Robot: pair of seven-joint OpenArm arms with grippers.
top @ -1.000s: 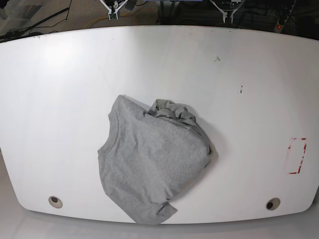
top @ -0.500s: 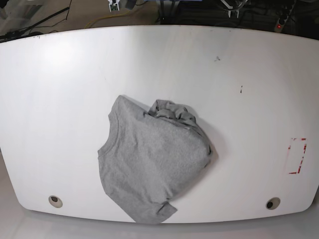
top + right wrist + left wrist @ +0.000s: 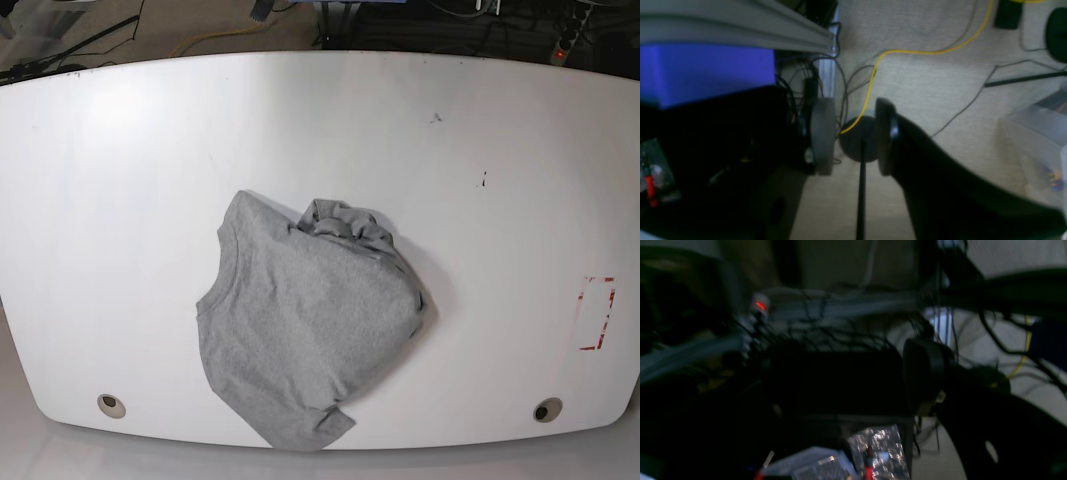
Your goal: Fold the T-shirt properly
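- here, the light heather-grey cotton t-shirt (image 3: 305, 325) lies crumpled on the white surface (image 3: 120, 200), reaching its near edge.
- right pincer (image 3: 855, 135): parted, grasping nothing, over the floor.
- left pincer (image 3: 923, 373): one finger visible in blur; cannot tell its state.

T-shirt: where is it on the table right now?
In the base view the T-shirt lies crumpled on the white table, a little left of centre toward the near edge, its lowest corner reaching that edge. No gripper touches it.
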